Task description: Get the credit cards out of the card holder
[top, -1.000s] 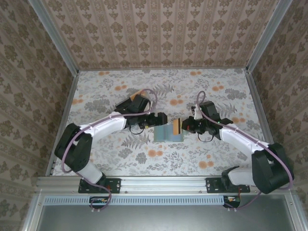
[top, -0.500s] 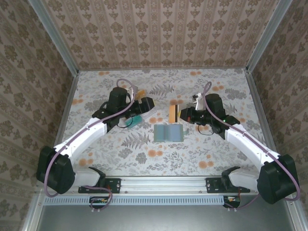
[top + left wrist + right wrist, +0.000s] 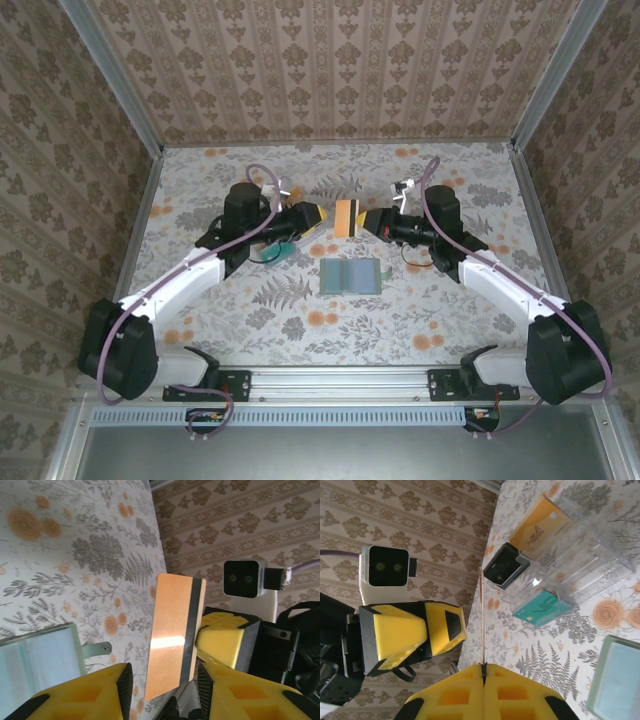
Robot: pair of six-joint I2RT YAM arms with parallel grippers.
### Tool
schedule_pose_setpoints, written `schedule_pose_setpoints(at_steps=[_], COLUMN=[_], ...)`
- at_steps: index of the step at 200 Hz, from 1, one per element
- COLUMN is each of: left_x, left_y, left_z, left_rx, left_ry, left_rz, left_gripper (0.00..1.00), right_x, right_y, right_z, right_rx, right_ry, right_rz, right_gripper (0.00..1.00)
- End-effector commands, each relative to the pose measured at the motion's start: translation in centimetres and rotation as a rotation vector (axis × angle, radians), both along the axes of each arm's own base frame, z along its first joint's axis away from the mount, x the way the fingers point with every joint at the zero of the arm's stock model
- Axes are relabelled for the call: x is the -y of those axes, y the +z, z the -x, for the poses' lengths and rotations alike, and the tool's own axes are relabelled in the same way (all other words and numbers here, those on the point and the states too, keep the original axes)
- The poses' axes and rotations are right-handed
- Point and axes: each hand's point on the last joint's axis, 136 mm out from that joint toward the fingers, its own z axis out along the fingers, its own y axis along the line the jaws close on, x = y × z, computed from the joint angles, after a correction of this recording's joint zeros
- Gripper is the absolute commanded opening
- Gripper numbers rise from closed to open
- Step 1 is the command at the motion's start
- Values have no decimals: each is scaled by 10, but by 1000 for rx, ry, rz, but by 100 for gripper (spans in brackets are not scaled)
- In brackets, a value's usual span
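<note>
The card holder lies open on the table, blue-grey inside up; its panel also shows as the holder and the holder. An orange credit card with a black stripe hangs upright in the air behind it. My right gripper is shut on its right edge; the card runs edge-on out of that gripper. My left gripper faces it from the left. In the left wrist view the card stands just ahead of the left gripper's fingertips, not yet between its jaws.
A clear plastic box stands on the table to the left of the holder, under my left arm, with an orange card, a black block and a teal card in it. Patterned walls close in the back and both sides.
My right gripper lifted the orange card off the holder and carried it back and left. My left arm swung toward it, and its jaws narrowed while still short of the card.
</note>
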Motion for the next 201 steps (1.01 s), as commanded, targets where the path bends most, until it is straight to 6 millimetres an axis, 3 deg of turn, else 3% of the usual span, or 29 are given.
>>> schedule_pose_setpoints(at_steps=[1,42,71,102,142,201], left_x=[10,11,12,11,-2,0], left_y=[11,15,15,11,9,2], left_z=[5,4,4,3,0,-1], left_rx=[5,11,10,4,25,4], left_ry=[-55,-53,-55,-45,3,-10], left_rz=[62,78,80,69,16,20], left_gripper=[40,25,22,22,32,33], right_x=[-9,-19,-25,-28,-28,-33], right_y=[28,30,30,30,31,35], right_z=[-4,-2,0,0,-1,2], right_rx=[57,56,55,53,58,63], right_ry=[46,93,121,128,125,151], right_rz=[-81,-97,-112,-117,-117,-133], right_gripper=[0,0,0,0,0,0])
